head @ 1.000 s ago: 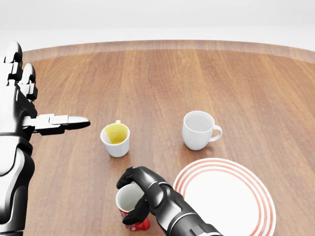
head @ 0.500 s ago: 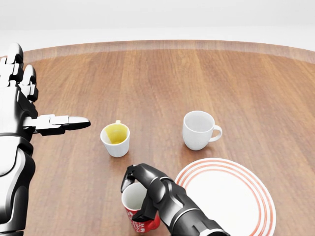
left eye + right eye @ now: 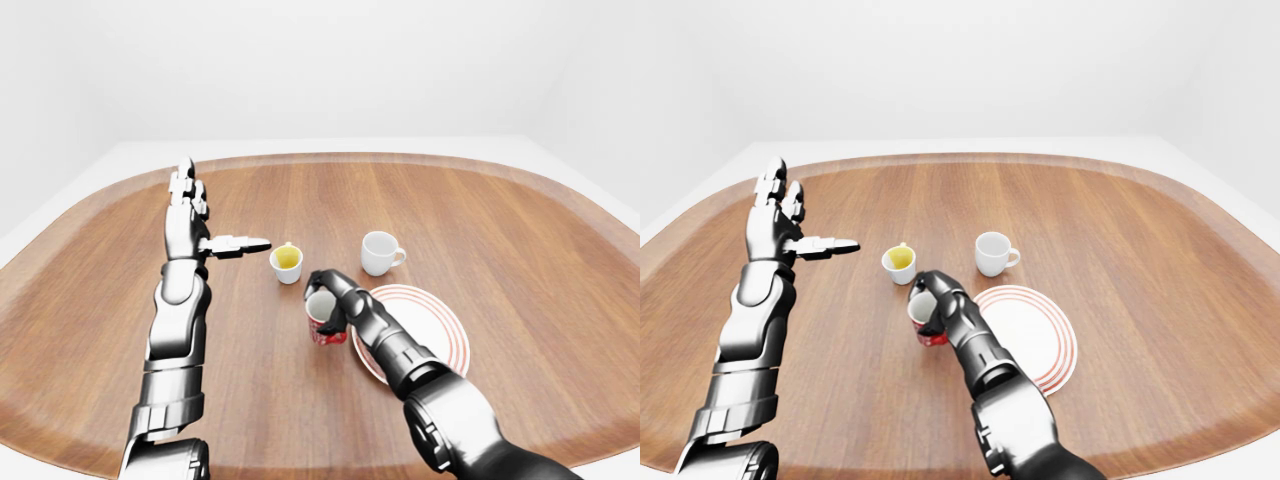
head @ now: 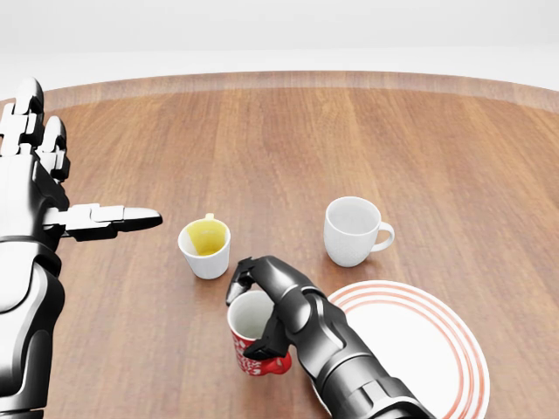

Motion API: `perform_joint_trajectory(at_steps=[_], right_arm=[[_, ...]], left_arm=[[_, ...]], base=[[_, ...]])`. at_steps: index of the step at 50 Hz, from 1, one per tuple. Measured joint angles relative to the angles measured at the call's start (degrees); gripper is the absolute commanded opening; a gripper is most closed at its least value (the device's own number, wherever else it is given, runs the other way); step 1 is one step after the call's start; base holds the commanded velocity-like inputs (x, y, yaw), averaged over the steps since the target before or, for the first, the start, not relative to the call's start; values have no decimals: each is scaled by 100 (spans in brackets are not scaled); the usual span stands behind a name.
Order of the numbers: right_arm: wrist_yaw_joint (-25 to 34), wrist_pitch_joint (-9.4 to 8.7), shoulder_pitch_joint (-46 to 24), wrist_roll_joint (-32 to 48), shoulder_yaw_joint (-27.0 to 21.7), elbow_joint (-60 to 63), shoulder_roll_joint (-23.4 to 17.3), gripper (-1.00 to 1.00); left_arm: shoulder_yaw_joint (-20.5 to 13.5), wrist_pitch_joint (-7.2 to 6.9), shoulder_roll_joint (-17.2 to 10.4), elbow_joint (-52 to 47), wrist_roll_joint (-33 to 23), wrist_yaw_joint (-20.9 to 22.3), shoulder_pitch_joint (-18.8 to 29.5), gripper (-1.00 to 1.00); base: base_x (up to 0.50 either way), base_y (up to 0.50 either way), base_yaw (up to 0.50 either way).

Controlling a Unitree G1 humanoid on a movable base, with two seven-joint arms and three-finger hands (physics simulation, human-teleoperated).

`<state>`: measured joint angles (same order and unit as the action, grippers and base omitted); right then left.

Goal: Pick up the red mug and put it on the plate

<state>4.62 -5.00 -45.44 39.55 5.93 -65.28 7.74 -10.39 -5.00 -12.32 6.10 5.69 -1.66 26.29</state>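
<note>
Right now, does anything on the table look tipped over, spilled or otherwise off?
Nothing is spilled or broken. The red mug sits tilted in the right hand, left of the plate. The other cups stand upright.

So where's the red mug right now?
In the head view the red mug sits low and centre, gripped by the right hand, just left of the plate and below the yellow-lined cup.
</note>
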Motion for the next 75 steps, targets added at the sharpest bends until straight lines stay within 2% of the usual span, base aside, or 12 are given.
perform_joint_trajectory(at_steps=[15, 41, 75], right_arm=[[63, 0, 166, -301, 1, 433, -179, -100], [293, 0, 624, -271, -67, 1304, -584, -100], [332, 0, 867, -283, -263, 1368, -1093, -100]], left_arm=[[8, 0, 7, 17, -4, -6, 6, 100], [36, 0, 34, 95, -34, -6, 18, 100], [67, 0, 79, -5, -72, -18, -1, 100]], base=[[0, 0, 0], [0, 0, 0], [0, 0, 0]])
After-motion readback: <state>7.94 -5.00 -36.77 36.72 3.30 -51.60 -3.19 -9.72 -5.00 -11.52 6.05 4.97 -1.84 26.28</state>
